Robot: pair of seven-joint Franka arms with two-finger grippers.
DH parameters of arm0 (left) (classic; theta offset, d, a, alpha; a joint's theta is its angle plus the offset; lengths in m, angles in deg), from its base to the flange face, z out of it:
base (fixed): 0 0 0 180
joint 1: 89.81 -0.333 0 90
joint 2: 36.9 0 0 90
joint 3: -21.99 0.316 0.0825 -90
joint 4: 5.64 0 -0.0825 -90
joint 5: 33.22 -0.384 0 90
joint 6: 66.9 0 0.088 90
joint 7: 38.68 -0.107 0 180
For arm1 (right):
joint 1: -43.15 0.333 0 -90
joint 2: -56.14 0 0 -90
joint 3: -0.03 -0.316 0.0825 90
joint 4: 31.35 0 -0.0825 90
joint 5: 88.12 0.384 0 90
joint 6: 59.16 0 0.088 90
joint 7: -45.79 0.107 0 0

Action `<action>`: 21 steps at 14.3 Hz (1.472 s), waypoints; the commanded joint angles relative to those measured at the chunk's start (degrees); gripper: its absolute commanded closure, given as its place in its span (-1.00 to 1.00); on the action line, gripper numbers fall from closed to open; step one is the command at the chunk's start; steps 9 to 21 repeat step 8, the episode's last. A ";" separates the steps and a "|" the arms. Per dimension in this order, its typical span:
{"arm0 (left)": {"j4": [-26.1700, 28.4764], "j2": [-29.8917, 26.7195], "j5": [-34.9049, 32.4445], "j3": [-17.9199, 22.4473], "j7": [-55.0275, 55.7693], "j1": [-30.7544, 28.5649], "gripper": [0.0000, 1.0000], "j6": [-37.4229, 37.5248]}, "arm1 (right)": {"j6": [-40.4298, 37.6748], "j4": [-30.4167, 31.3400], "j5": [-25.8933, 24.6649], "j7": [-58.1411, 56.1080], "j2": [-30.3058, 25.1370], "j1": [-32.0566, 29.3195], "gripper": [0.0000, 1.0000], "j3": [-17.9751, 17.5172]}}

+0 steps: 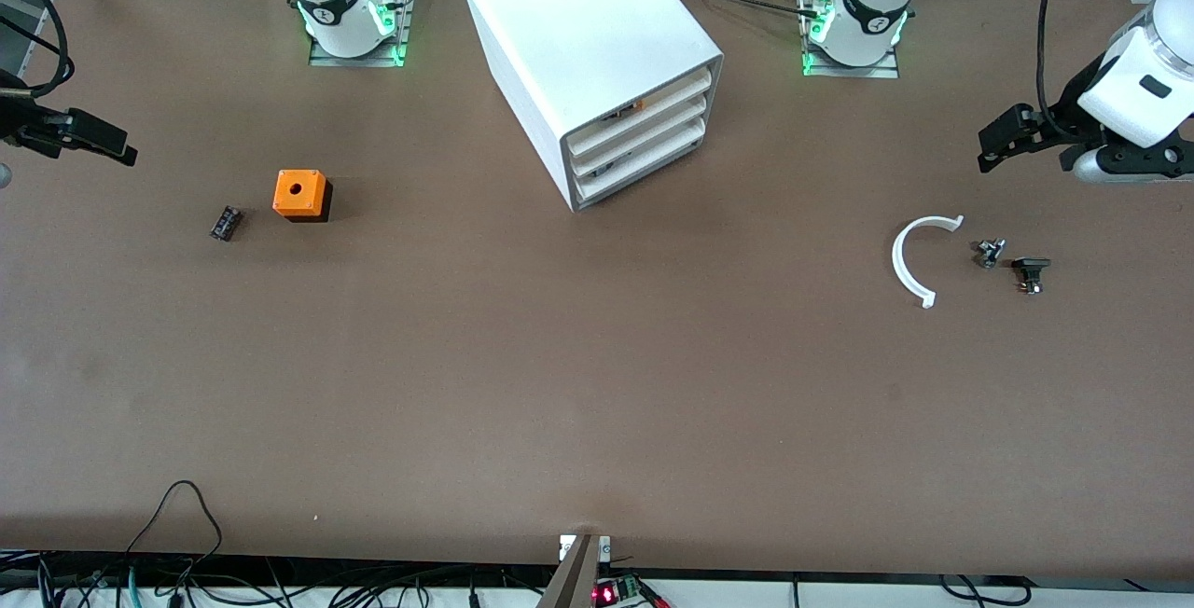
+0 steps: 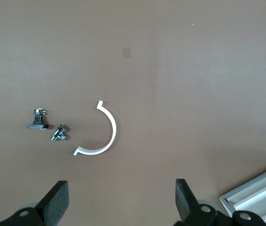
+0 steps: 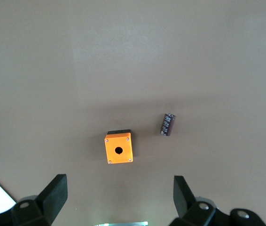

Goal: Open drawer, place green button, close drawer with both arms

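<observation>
The white cabinet stands at the middle of the table near the robot bases, with all three drawers shut. The lowest drawer is closed; a corner of the cabinet shows in the left wrist view. The green-capped button is out of view. My left gripper hangs open and empty above the table at the left arm's end, its fingers wide apart in the left wrist view. My right gripper hangs open and empty above the right arm's end, over bare table beside the orange cube in the right wrist view.
An orange cube with a round hole and a small black block lie toward the right arm's end. A white half ring and two small metal-black parts lie toward the left arm's end.
</observation>
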 commanded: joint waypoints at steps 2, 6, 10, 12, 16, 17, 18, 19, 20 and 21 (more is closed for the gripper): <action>-1.62 0.41 0.92 -0.48 -0.97 0.19 -1.00 1.31 | 0.84 0.67 0.47 0.08 -0.68 -0.12 -1.00 -0.18; -1.62 0.50 0.84 -0.22 -0.89 0.19 -1.00 1.22 | 0.23 0.59 0.30 -0.01 0.11 -0.03 -1.00 -0.44; -1.71 0.50 0.92 -0.22 -0.80 0.11 -1.00 1.31 | 0.23 0.24 0.30 0.08 0.11 -0.03 -1.00 -0.53; -1.71 0.50 0.92 -0.22 -0.80 0.11 -1.00 1.31 | 0.23 0.24 0.30 0.08 0.11 -0.03 -1.00 -0.53; -1.71 0.50 0.92 -0.22 -0.80 0.11 -1.00 1.31 | 0.23 0.24 0.30 0.08 0.11 -0.03 -1.00 -0.53; -1.71 0.50 0.92 -0.22 -0.80 0.11 -1.00 1.31 | 0.23 0.24 0.30 0.08 0.11 -0.03 -1.00 -0.53; -1.71 0.50 0.92 -0.22 -0.80 0.11 -1.00 1.31 | 0.23 0.24 0.30 0.08 0.11 -0.03 -1.00 -0.53; -1.71 0.50 0.92 -0.22 -0.80 0.11 -1.00 1.31 | 0.23 0.24 0.30 0.08 0.11 -0.03 -1.00 -0.53; -1.71 0.50 0.92 -0.22 -0.80 0.11 -1.00 1.31 | 0.23 0.24 0.30 0.08 0.11 -0.03 -1.00 -0.53; -1.71 0.50 0.92 -0.22 -0.80 0.11 -1.00 1.31 | 0.23 0.24 0.30 0.08 0.11 -0.03 -1.00 -0.53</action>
